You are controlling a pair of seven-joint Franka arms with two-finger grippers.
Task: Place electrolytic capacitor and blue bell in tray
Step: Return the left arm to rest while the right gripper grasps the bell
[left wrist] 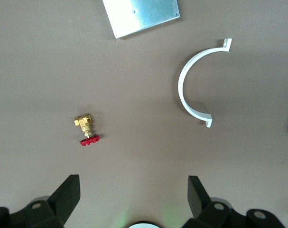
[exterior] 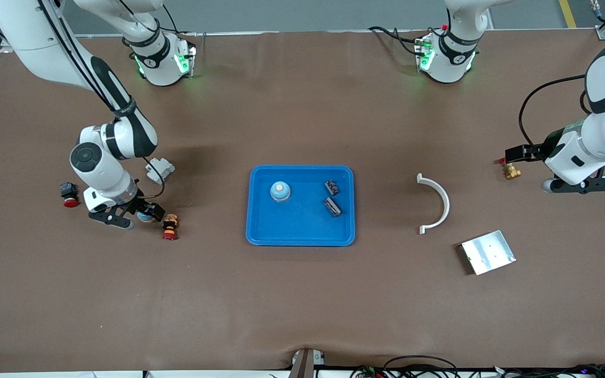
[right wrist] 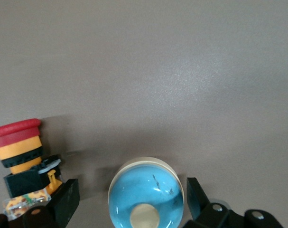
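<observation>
While the right hand (right wrist: 131, 187) sits wide open and empty with the blue bell (right wrist: 146, 192) on the bench between its fingers, well apart from the tray (exterior: 292, 227), closing could clip the red button (right wrist: 19, 151) just beside it or squirt the dome out; the left hand (left wrist: 133, 190) waits open, empty.

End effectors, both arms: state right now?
Left end effector: open, empty, above bare table near the brass valve.
Right end effector: open around a blue bell on the table, not gripping.
</observation>
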